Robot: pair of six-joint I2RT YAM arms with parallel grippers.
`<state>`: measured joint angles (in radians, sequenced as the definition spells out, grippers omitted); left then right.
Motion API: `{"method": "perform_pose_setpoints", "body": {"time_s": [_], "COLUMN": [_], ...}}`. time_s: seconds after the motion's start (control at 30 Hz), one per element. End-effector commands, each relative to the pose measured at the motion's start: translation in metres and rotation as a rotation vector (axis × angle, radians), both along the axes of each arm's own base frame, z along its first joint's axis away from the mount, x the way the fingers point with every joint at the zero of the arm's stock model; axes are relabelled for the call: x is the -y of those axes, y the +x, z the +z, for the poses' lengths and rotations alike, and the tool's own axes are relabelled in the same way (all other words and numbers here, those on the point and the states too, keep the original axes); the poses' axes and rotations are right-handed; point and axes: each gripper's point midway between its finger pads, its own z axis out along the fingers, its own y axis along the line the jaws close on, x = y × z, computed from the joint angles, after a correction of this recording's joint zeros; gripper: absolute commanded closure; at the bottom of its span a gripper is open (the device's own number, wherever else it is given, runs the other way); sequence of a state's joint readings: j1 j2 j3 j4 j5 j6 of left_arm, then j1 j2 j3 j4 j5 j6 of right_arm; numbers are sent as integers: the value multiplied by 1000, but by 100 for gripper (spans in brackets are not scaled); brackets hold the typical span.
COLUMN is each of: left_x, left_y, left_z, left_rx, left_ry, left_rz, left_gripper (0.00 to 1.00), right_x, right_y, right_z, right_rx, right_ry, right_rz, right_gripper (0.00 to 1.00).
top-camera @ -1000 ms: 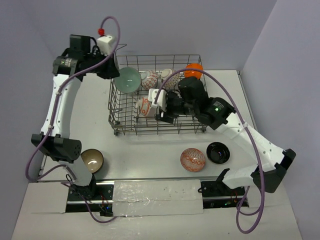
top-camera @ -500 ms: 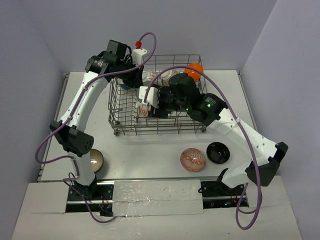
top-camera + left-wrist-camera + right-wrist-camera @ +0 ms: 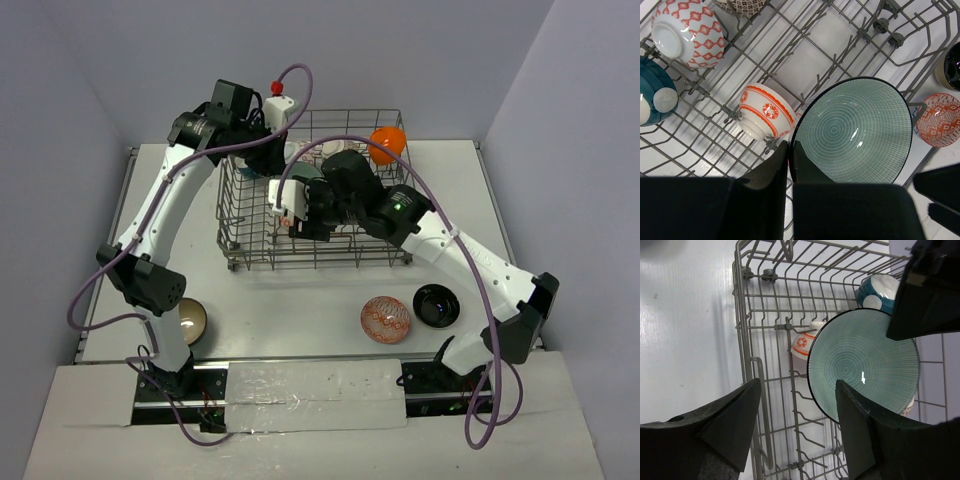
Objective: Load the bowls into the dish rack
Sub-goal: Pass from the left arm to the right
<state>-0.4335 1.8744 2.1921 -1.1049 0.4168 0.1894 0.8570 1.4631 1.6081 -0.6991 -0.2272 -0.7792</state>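
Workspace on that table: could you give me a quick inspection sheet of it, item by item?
Surface: white table.
Job's things: grey wire dish rack holds several bowls, among them a teal bowl and an orange-patterned bowl; a brown bowl, a red-patterned bowl and a black bowl sit on the table.
Clutter: nothing seen.
Grippers: left gripper shut on the rim of a pale green bowl over the rack; right gripper open above the rack, holding nothing.
Cables: purple cables loop along both arms.
Surroundings: plain lilac walls.
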Motion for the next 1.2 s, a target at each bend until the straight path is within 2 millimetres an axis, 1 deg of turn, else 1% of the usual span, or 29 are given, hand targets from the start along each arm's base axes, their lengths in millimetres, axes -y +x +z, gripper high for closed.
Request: {"method": "perform_pose_setpoints", "body": {"time_s": [0.0, 0.17, 0.33, 0.6, 0.63, 0.7, 0.73, 0.77, 0.97, 1.17], "left_x": [-1, 0, -3, -4, -4, -5, -4, -4, -4, -5], "left_y": [-13, -19, -23, -27, -27, -27, -27, -26, -24, -19], "left_z": [51, 56, 57, 59, 59, 58, 57, 56, 52, 48], "left_rx": [128, 134, 139, 144, 144, 144, 142, 141, 140, 143], "left_ry": [-72, -82, -78, -79, -78, -76, -75, -75, -67, -58], "left_rz": [-15, -19, -16, -19, -15, -15, -15, -16, -10, -2], "left_gripper": [100, 100, 100, 100, 100, 100, 100, 100, 100, 100], "right_x": [-4, -7, -9, -14, -13, -14, -15, -15, -16, -15], "right_y": [1, 7, 9, 14, 15, 17, 16, 17, 17, 17], "right_z": [-3, -11, -12, -12, -11, -12, -11, -11, -9, -9], "right_rx": [-4, -7, -13, -27, -26, -32, -36, -36, -34, -34], "right_ry": [2, -21, -18, -12, -11, -10, -8, -7, 0, -1], "right_rz": [6, -2, -9, -30, -35, -43, -42, -44, -46, -49], "right_gripper": [32, 32, 35, 46, 49, 52, 56, 58, 62, 68]}}
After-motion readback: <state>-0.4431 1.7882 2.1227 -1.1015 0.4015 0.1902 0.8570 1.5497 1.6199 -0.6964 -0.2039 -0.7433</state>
